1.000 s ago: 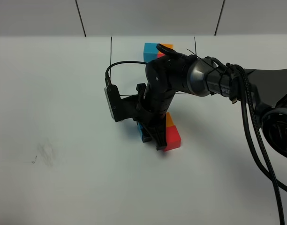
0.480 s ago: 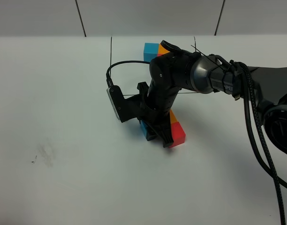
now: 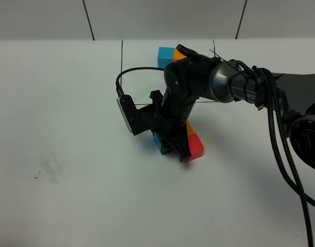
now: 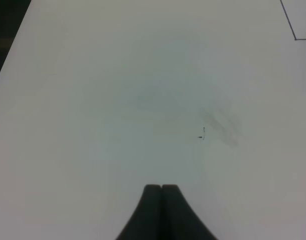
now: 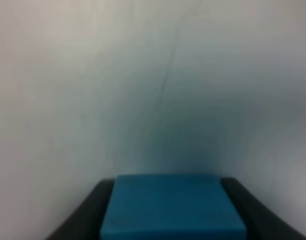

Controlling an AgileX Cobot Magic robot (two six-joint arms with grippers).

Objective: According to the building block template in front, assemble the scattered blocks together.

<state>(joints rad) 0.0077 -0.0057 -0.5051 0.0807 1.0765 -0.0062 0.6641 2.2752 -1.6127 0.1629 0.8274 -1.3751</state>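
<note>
So over the last second my right gripper (image 3: pixel 173 146) has slid the blue cube (image 3: pixel 159 143) a touch to the right with the orange cube (image 3: pixel 189 128) and red cube (image 3: pixel 195 147) next to it, and now it's basically stopped, so I reckon the cluster's nearly matching the template (image 3: pixel 167 53) sitting behind my arm. Jaws are part-way open, clamped on the blue one; left gripper (image 4: pixel 161 192) is pinched shut on nothing, over bare table (image 3: pixel 70 103). There's white lettering on my arm but I can't read it.
</note>
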